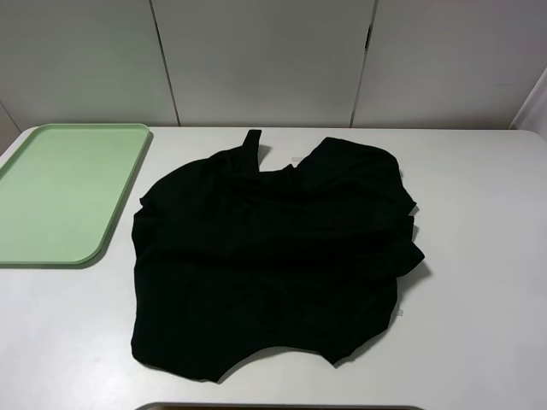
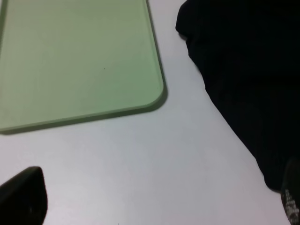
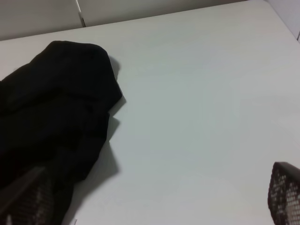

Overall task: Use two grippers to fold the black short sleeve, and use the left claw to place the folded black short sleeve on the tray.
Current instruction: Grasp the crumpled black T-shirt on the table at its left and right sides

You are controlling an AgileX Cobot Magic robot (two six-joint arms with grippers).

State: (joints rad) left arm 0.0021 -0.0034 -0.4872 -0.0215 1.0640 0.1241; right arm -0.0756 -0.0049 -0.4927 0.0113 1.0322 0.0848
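Garment: I see the black short sleeve (image 1: 273, 256) rumpled at the middle of the counter (image 1: 479, 299).
Tray: the tray (image 1: 64, 192) lies far left, near it, not touching.
Grippers: left gripper (image 2: 157, 204) and right gripper (image 3: 157, 201) both released, empty.

The black short sleeve (image 3: 56, 108) lies rumpled on the white table (image 3: 201, 93). The right gripper (image 3: 154, 199) stands wide apart, one finger (image 3: 26, 197) over fabric, the other over bare table.

The left gripper (image 2: 157, 197) and right gripper (image 3: 154, 194) show only cropped fingertips; the tray (image 1: 60, 188) is cut off on its left side.
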